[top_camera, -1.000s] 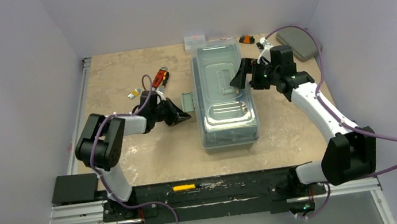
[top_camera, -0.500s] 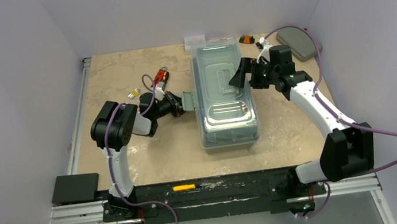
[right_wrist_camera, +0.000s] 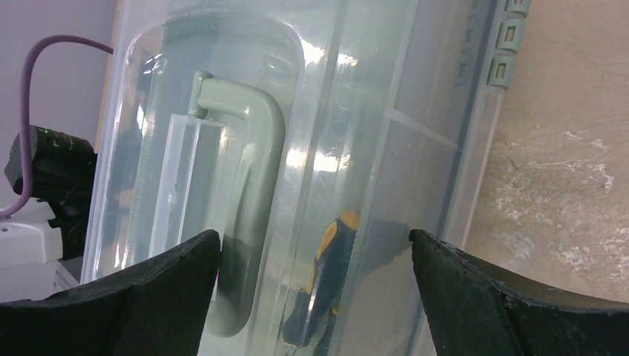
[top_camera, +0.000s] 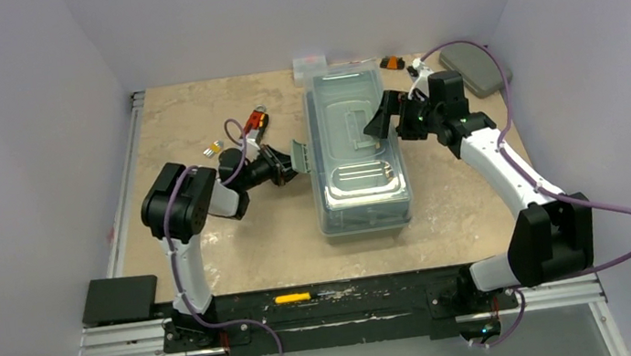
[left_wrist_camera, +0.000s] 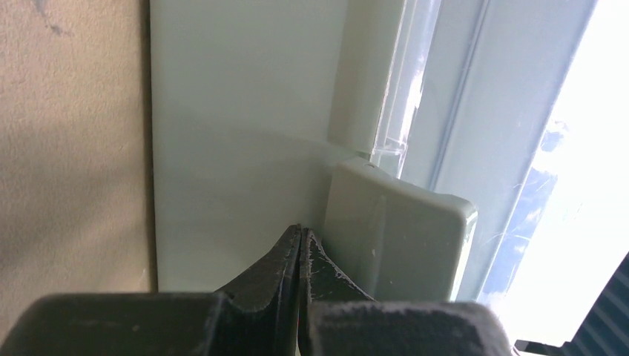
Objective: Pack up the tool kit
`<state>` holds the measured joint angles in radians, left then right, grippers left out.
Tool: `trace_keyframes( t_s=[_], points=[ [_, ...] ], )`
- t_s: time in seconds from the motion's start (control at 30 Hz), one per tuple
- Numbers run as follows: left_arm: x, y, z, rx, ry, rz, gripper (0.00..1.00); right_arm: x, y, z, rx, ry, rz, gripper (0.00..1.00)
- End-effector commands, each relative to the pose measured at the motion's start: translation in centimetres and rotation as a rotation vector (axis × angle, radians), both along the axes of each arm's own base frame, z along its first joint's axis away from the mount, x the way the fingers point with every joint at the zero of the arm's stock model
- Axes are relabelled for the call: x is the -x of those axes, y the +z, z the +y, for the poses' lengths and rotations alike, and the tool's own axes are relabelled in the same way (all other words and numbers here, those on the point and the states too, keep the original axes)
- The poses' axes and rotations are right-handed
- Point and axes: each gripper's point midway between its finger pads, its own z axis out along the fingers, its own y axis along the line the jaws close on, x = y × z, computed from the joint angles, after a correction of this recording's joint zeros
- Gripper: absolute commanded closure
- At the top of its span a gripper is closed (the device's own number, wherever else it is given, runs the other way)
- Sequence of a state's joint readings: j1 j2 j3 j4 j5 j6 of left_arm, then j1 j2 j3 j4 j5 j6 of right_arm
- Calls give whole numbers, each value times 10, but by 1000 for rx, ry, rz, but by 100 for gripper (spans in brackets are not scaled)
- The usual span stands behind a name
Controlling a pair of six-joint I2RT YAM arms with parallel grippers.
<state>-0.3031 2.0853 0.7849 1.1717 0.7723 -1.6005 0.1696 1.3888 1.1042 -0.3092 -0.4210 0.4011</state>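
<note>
Top view, left of centre: small yellow bits (top_camera: 214, 149) on the table (top_camera: 193, 111); just right of them, pliers (top_camera: 257, 123) with red handles, long axis slanting from upper right to lower left.

Below the pliers: left gripper (top_camera: 281, 166), reaching rightward to the green latch (top_camera: 298, 157) on the toolbox's left side. Left wrist view: fingers (left_wrist_camera: 282, 259) pressed together, nothing seen between them, tips at the pale side wall just left of the latch (left_wrist_camera: 397, 237).

Centre: toolbox (top_camera: 357, 159), lid on, long axis running from top to bottom of the frame, near end toward the arm bases. Handle (right_wrist_camera: 248, 170) lying flat along the same axis. White box (top_camera: 310, 59) just beyond the upper left corner.

Right of centre: right gripper (top_camera: 376, 124) over the toolbox's upper right part, pointing left. Right wrist view: right gripper (right_wrist_camera: 313, 236) spread wide, holding nothing; through the lid, a tool (right_wrist_camera: 326, 282) with a yellow-and-black grip at lower centre, lying roughly along the box.

Upper right: grey pad (top_camera: 472, 67), apart from the toolbox.
</note>
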Motion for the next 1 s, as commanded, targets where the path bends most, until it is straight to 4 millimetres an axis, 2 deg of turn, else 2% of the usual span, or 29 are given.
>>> trace_keyframes(
  t_s=[0.0, 0.2, 0.37, 0.5, 0.53, 0.73, 0.8, 0.97],
  points=[
    [17, 79, -9, 62, -69, -256, 100, 2, -1, 11, -23, 49, 14, 7],
    [20, 90, -8, 5, -67, -299, 100, 4, -4, 12, -27, 53, 25, 7],
    [25, 77, -4, -235, -51, -324, 100, 5, -3, 11, -25, 47, 22, 7],
    [24, 79, -7, -448, -43, -377, 100, 5, -5, 11, -27, 48, 28, 8],
    [26, 74, -8, -504, -63, -379, 100, 6, -5, 11, -27, 48, 28, 8],
    [25, 72, -26, -623, -133, -408, 100, 6, -7, 11, -28, 46, 31, 8],
    [28, 62, -30, -719, -173, -387, 100, 6, -7, 11, -28, 47, 32, 8],
    [29, 54, -35, -896, -197, -398, 100, 7, -10, 10, -21, 43, 36, 8]
  ],
)
